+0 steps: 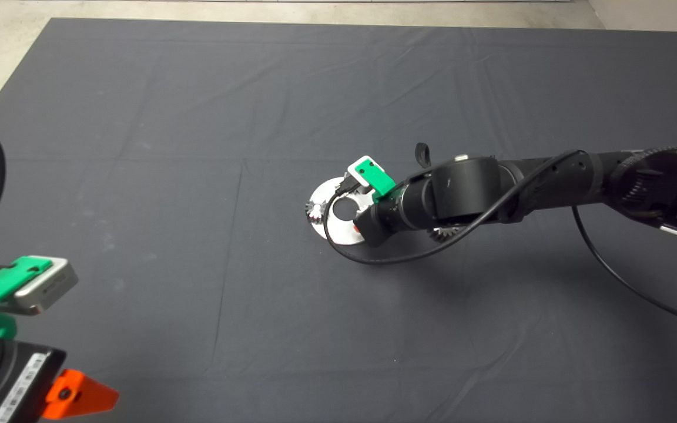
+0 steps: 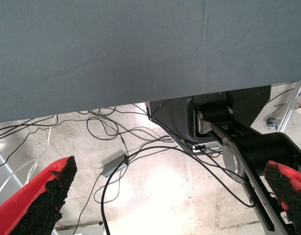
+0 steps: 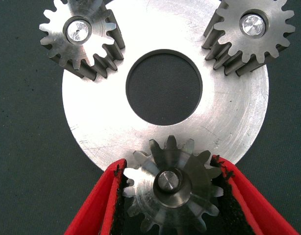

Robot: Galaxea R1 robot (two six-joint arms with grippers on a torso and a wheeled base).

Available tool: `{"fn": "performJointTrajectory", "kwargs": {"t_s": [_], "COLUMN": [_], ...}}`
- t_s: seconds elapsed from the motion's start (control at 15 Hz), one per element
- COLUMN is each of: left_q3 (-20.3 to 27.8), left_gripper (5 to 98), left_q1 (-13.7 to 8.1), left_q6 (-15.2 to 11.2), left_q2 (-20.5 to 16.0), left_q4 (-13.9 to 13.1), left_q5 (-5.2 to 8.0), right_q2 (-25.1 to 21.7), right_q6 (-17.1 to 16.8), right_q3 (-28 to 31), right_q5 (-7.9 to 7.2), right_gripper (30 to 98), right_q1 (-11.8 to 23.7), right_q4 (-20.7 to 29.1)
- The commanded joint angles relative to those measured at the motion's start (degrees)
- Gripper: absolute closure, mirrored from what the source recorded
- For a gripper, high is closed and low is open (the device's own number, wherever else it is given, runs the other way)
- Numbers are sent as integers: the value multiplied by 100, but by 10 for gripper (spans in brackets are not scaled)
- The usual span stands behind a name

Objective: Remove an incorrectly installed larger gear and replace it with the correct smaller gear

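A round steel disc [image 3: 229, 132] with a centre hole [image 1: 347, 207] lies mid-mat and carries three steel gears on pins. My right gripper [image 3: 169, 161] reaches over it from the right [image 1: 368, 218]. Its red fingers [image 3: 99, 205] touch both sides of the gear at the near rim. That gear looks slightly wider than the others, so I take it for the larger gear [image 3: 172, 188]. Two other gears [image 3: 79, 36] [image 3: 251, 29] sit on the far rim. A loose steel gear, apparently the smaller gear [image 1: 444, 234], lies on the mat, half hidden under the right arm.
My left gripper [image 1: 80, 396] waits open at the lower left edge. Its wrist view [image 2: 175, 166] shows the mat's edge, floor cables and the robot's base. A black cable [image 1: 374, 258] loops from the right wrist onto the mat beside the disc.
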Motion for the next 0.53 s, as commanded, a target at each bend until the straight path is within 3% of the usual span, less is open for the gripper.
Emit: {"fn": "performJointTrajectory", "kwargs": {"t_s": [0.0,0.47], "left_q3": [92,92], "left_gripper": [54,54], "left_q1": [-17,-17], "left_q6": [-22,-31], "left_q2": [-20,-20], "left_q4": [-89,-89], "left_q5": [38,47], "right_q2": [53,53], "right_q6": [-14,-41], "right_q3": [50,197], "right_q5": [67,49], "right_gripper": [865,865], "right_q1": [-6,-199], "right_q4": [12,-40]}}
